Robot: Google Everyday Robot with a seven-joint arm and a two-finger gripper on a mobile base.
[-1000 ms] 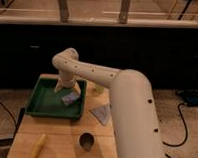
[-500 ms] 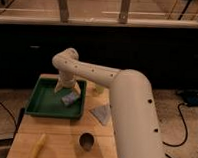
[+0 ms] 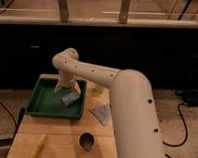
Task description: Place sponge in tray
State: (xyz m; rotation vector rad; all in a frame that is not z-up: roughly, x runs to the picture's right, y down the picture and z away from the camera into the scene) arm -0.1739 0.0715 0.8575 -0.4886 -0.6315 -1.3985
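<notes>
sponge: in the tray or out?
In. The sponge lies inside the tray rim, right side, just below the gripper.

Lighting is dim and warm. The end effector (image 3: 68, 92) over the tray (image 3: 41, 106) appears soft and blurred; the background beyond the table (image 3: 59, 136) is dark.

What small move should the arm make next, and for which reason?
Probably lift the tool straight up, away from the tray. The sponge already seems to lie inside the tray near its right side, directly below the tool, so the placing looks finished.
</notes>
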